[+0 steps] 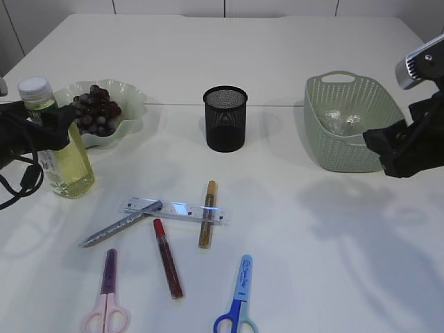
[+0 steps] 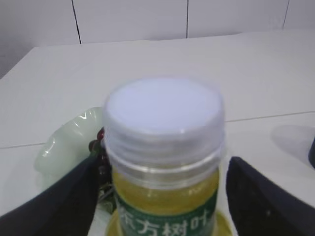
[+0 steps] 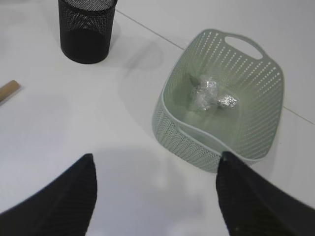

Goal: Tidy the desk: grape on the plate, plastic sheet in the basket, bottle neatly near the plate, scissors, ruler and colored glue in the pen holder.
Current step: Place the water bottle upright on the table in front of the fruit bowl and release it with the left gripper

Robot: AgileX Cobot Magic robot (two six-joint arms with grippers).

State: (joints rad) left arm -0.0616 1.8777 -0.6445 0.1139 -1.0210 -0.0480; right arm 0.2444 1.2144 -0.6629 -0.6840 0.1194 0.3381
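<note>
The bottle (image 1: 64,156) of yellow drink with a white cap (image 2: 163,115) stands upright just left of the pale green plate (image 1: 132,94), which holds the grapes (image 1: 97,111). My left gripper (image 1: 41,128) is open, with its fingers on either side of the bottle's neck (image 2: 165,184) and gaps showing. My right gripper (image 1: 395,149) is open and empty (image 3: 155,196), hovering in front of the green basket (image 1: 347,149). The crumpled plastic sheet (image 3: 209,93) lies inside the basket (image 3: 182,132). The black mesh pen holder (image 1: 225,118) stands in the middle and also shows in the right wrist view (image 3: 86,27).
A clear ruler (image 1: 177,210) lies on the table under a gold glue stick (image 1: 207,214), with a grey glue stick (image 1: 121,223) across its left end. A red glue stick (image 1: 167,258), pink scissors (image 1: 106,295) and blue scissors (image 1: 238,295) lie near the front edge.
</note>
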